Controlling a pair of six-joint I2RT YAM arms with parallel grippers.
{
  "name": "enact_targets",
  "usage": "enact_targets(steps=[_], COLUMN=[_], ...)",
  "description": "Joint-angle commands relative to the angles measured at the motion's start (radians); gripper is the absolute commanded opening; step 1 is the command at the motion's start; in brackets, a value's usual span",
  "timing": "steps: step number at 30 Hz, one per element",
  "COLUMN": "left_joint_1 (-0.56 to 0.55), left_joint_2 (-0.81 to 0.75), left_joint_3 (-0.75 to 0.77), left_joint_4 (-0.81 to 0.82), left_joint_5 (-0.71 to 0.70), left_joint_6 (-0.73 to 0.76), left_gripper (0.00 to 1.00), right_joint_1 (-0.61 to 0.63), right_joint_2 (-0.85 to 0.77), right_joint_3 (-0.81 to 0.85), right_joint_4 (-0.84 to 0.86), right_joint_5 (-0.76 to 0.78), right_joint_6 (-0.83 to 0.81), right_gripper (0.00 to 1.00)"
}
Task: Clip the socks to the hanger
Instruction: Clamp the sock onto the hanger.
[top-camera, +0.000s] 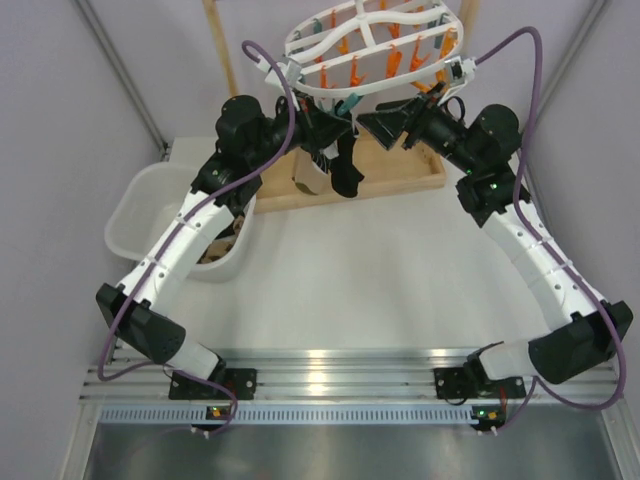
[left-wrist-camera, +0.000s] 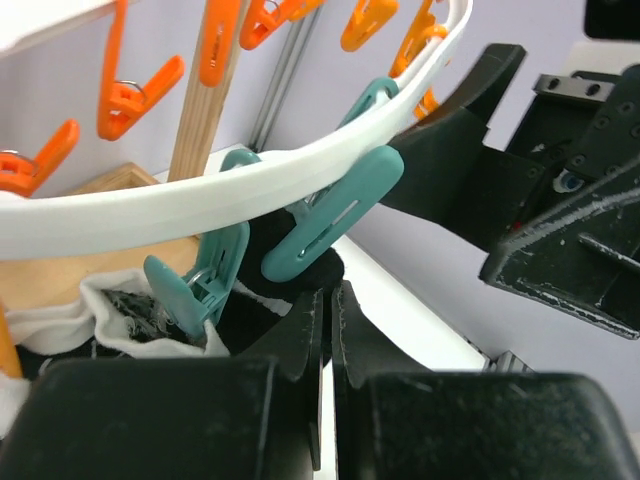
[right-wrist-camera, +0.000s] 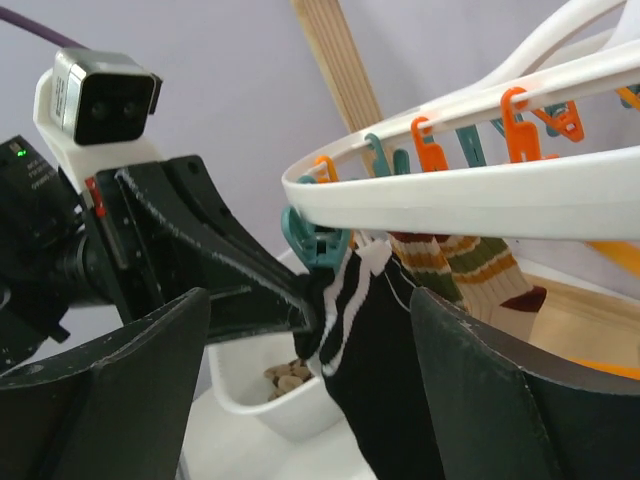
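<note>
Under the hanger's (right-wrist-camera: 450, 190) near rim, a black sock (right-wrist-camera: 385, 400) with white cuff stripes hangs just below a teal clip (right-wrist-camera: 305, 240). The left gripper (left-wrist-camera: 328, 320) has its fingers pressed nearly together, pinching that cuff beneath the rim. The right gripper (top-camera: 372, 120) is spread wide beside the sock and holds nothing.

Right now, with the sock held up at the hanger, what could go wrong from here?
1. The left gripper pinches the black sock just under a teal clip. I cannot tell that the clip bites, so releasing now might drop it.
2. The open right gripper sits close to the left one by the hanger. A careless move could knock them together or set the hanger swinging.
</note>
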Motion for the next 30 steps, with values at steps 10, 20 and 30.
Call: enact_targets(steps=[10, 20, 30], left_joint_1=[0.055, 0.100, 0.178], left_joint_2=[-0.087, -0.114, -0.118], left_joint_3=[-0.022, -0.063, -0.064], left_joint_4=[0.038, 0.047, 0.053], left_joint_5=[-0.001, 0.022, 0.044], left_joint_6=[0.032, 0.022, -0.026], left_gripper=[0.00, 0.00, 0.00], right_joint_1=[-0.053, -0.081, -0.092], right_joint_2=[-0.183, -0.151, -0.140], right_joint_3=[-0.135, -0.096, -0.028], right_joint_4=[-0.192, -0.134, -0.175], right_joint_5=[-0.069, -0.049, -0.118], right_joint_6=[-0.234, -0.239, -0.343], right_gripper=[0.57, 0.65, 0.68])
